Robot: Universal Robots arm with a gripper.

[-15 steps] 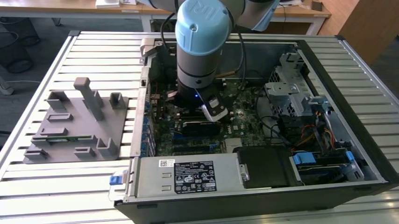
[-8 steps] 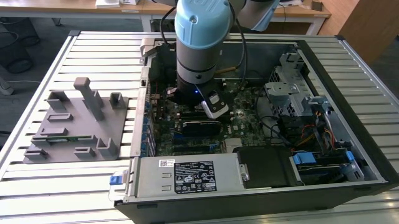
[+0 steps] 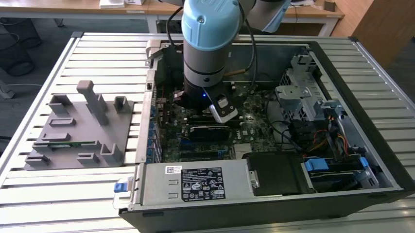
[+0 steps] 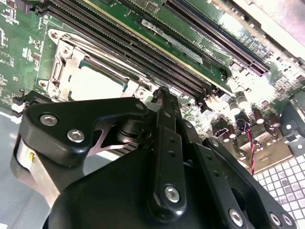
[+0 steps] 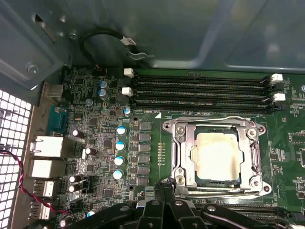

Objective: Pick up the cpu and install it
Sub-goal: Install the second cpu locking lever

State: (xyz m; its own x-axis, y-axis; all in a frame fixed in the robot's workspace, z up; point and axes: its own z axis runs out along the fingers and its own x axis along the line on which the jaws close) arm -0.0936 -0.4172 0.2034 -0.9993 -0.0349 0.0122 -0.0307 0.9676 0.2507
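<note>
Now:
Cpu: the flat square cpu with a dull, pale metal top lies seated inside the socket, just beyond the gripper's fingertips in the first wrist view; it also shows in the second wrist view.
Socket: a square silver metal socket frame with corner screws rings the chip on the board.
Gripper: the black jointed gripper has its fingers pressed together, grasping nothing, tips beside the frame's edge.
Slots: long black ribbed memory slots with white end clips run past the socket's far side.
Board: green circuit board studded with round silver-topped capacitors.
Case: open grey metal computer case around the arm.
</note>
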